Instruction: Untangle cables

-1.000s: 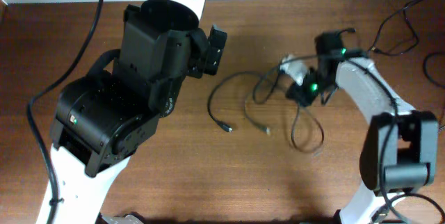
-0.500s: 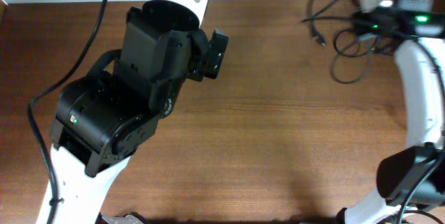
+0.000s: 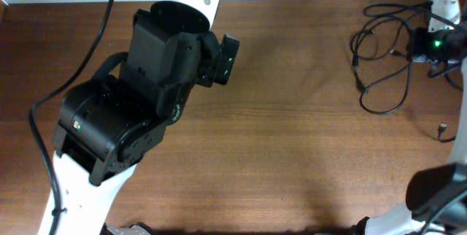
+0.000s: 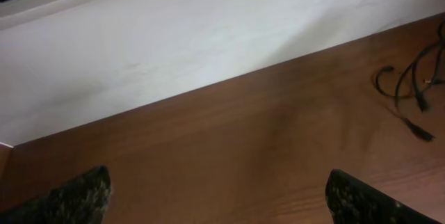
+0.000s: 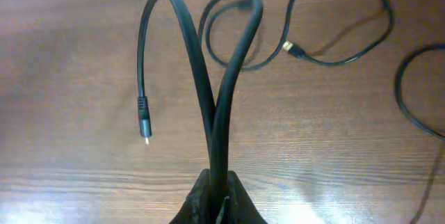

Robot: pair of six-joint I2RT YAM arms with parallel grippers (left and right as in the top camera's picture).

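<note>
Cables [image 3: 359, 82] gather at the far right corner of the table [image 3: 292, 133], their loops spreading to the left of and below the right claw [image 3: 419, 44]. That claw [image 5: 215, 200] is clenched on them: in its wrist view two black strands [image 5: 212, 126] rise side by side straight out of the pinched jaws, then arch apart ahead of it. One strand curls over to the claw's left and ends in a small plug [image 5: 144, 123]. A gold-tipped connector [image 5: 290, 46] lies farther ahead, to the right. Left claw [image 4: 219, 200] stands released, its fingers [image 4: 76, 196] spread wide over bare wood, the cables well off to its right.
</note>
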